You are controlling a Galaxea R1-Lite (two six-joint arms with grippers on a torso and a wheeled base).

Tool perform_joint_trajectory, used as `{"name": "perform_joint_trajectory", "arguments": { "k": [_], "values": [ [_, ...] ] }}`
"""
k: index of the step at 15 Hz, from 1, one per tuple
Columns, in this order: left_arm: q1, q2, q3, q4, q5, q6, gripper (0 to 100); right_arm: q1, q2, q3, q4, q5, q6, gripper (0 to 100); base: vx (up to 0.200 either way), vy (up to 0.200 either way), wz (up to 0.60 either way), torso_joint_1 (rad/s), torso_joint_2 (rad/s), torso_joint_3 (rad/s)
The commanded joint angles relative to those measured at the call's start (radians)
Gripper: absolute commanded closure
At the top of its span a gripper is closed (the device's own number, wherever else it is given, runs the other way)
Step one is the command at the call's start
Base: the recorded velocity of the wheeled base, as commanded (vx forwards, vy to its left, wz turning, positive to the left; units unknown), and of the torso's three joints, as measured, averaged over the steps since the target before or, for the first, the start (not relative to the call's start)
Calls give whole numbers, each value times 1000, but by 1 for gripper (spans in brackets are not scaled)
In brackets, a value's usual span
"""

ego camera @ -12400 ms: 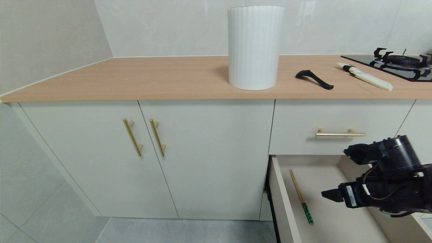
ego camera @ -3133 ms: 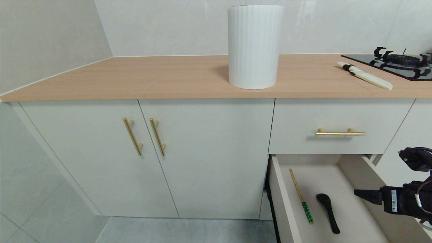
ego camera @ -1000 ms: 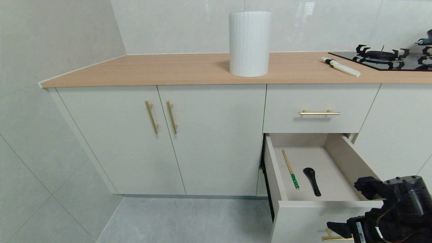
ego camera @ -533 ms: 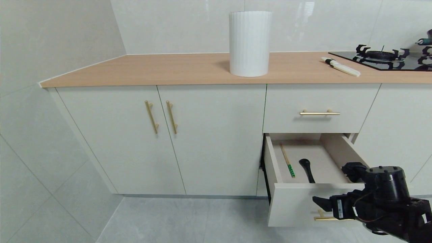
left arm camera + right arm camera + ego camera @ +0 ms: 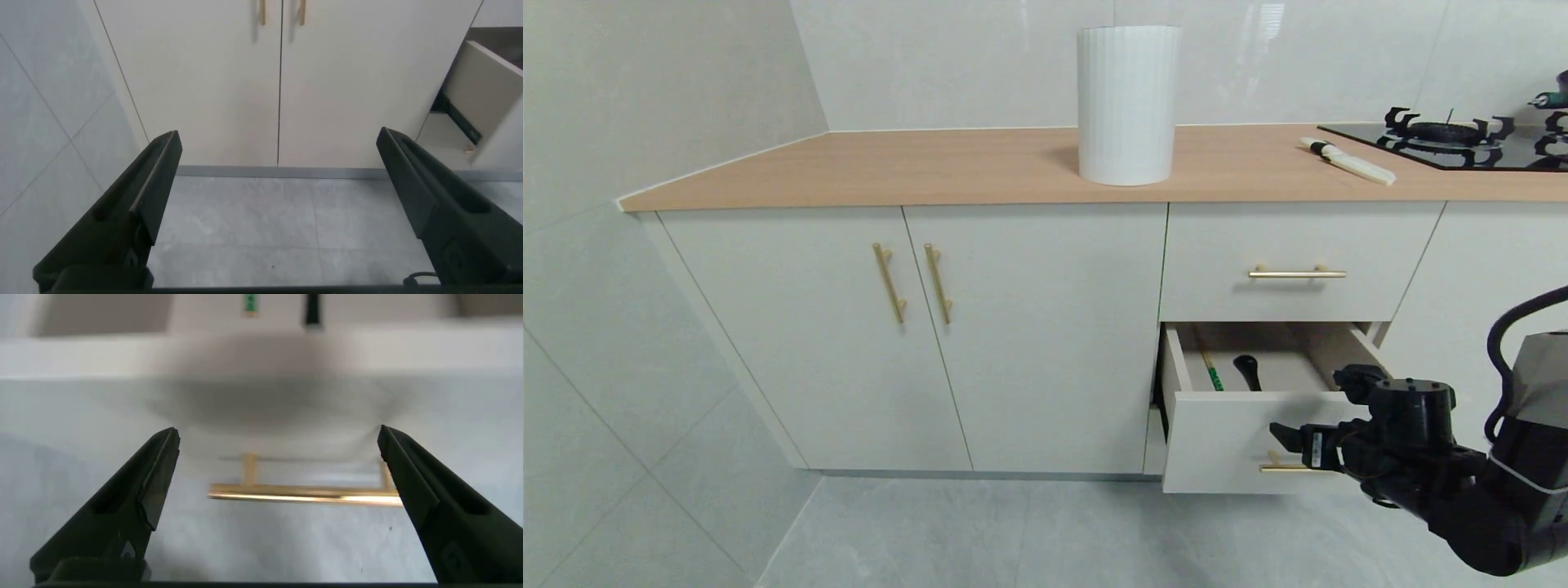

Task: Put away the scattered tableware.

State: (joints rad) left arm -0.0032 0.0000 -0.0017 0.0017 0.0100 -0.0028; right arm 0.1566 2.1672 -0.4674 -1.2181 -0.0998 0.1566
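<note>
We start with the wooden counter (image 5: 931, 167), which carries a tall white ribbed canister (image 5: 1128, 102). Near the gas hob (image 5: 1445, 139) lies a cream knife (image 5: 1346, 160), the one piece of tableware left out. Below, the lower drawer (image 5: 1225, 437) stands partly out. It is rigid and we judge that it will slide easily on its runners.

Our right claw (image 5: 276, 449) sits in front of the drawer, spread wide and pinching nothing, lined up with the gold bar handle (image 5: 306, 492). The middle of that bar is the best hold, so the drawer does not skew. Our left claw (image 5: 278, 139) is also spread and empty, low by the cupboard doors (image 5: 278, 73).

The knife looks light, stiff and smooth. We would pinch it across its handle end, near the black band. The black spoon (image 5: 1246, 371) and the chopsticks (image 5: 1211, 371) lie side by side inside the drawer.
</note>
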Motion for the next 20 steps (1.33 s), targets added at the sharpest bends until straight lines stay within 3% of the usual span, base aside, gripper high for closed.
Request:
{"name": "perform_joint_trajectory", "arguments": {
  "k": [1, 10, 20],
  "values": [
    [0, 0, 0, 0, 1, 0, 0, -15, 57, -63, 2, 0, 0, 0, 0, 0, 0, 0, 0, 0],
    [0, 0, 0, 0, 1, 0, 0, -42, 154, -303, 32, -5, -2, 0, 0, 0, 0, 0, 0, 0],
    [0, 0, 0, 0, 1, 0, 0, -52, 232, -608, 215, -14, 1, 0, 0, 0, 0, 0, 0, 0]
  ]
}}
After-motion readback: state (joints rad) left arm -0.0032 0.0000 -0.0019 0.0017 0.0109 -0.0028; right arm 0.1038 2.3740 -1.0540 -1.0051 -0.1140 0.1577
